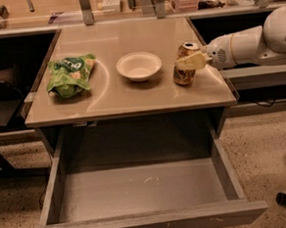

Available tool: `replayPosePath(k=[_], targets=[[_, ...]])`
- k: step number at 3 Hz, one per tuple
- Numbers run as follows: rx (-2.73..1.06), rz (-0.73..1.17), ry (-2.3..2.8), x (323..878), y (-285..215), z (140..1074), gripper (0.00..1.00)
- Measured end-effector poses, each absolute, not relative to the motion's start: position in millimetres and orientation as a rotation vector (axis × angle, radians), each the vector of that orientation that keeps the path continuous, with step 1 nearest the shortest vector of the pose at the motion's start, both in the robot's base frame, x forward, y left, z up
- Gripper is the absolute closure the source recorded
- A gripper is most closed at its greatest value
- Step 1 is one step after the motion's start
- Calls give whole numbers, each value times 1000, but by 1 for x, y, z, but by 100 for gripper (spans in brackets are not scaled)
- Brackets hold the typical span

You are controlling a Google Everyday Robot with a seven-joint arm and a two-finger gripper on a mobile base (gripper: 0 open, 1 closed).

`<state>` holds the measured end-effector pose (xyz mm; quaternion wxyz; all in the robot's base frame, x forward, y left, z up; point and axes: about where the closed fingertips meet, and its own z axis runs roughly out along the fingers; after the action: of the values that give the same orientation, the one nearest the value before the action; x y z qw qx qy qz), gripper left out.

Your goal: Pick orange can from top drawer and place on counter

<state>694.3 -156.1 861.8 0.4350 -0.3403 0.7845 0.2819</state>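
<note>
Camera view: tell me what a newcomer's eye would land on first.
The white robot arm reaches in from the right, its hand at the orange can standing near the right edge of the counter. Below, the top drawer hangs wide open. A green snack bag and a white bowl sit left of the can.

The one camera sits in front of the counter [132, 97] and above it, tilted steeply down and facing the counter's far edge. It is fairly near: the counter fills the upper half of the view, the open top drawer [138, 190] under the counter's near edge fills the lower half, and floor shows on both sides. The hand [192, 61] reaches in over the counter's right edge, at the orange can [183, 75].
</note>
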Motion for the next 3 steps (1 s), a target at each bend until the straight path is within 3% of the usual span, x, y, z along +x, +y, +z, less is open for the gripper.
replayPosePath(k=[1, 2, 3], targets=[[-842, 701, 1953, 695, -157, 865, 100], [-842, 701, 1953, 695, -157, 865, 82], [-842, 701, 1953, 695, -157, 865, 58]])
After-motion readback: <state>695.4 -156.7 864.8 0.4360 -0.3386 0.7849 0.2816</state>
